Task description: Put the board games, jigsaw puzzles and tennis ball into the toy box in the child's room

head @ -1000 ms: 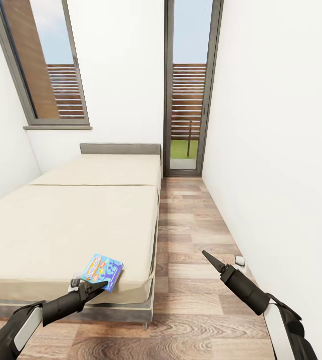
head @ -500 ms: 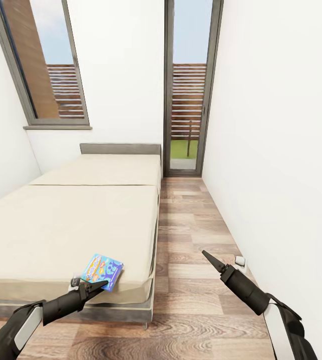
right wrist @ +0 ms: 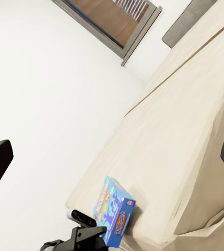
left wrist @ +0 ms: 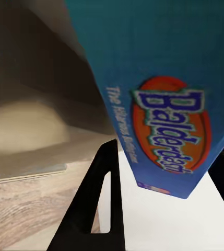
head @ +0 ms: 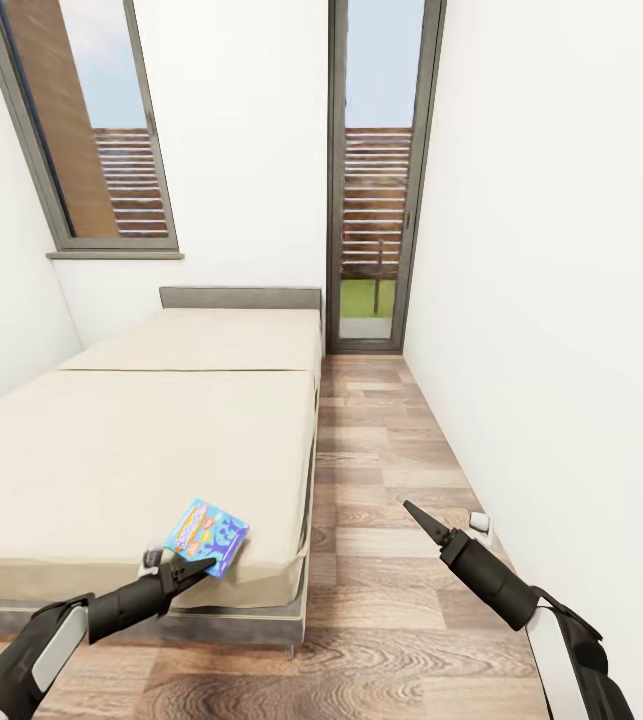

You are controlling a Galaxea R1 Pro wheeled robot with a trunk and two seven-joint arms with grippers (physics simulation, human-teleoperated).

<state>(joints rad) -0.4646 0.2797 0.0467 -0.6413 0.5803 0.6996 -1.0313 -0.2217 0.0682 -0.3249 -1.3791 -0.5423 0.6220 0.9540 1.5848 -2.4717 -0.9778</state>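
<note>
gripping blue board game [head: 207, 531], left gripper [head: 190, 571], at bed [head: 141, 450] corner

Blue board game [head: 207, 537] tilted at bed [head: 141, 450] corner.

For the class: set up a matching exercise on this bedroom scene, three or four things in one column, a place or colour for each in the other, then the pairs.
Things
1. board game
2. bed
3. right gripper
4. headboard

Descriptions
A. plain beige mattress
B. blue box at the mattress's near corner, between the left gripper's fingers
C. grey, against the far wall
D. over the wooden floor

Pairs: 1-B, 2-A, 3-D, 4-C
</note>
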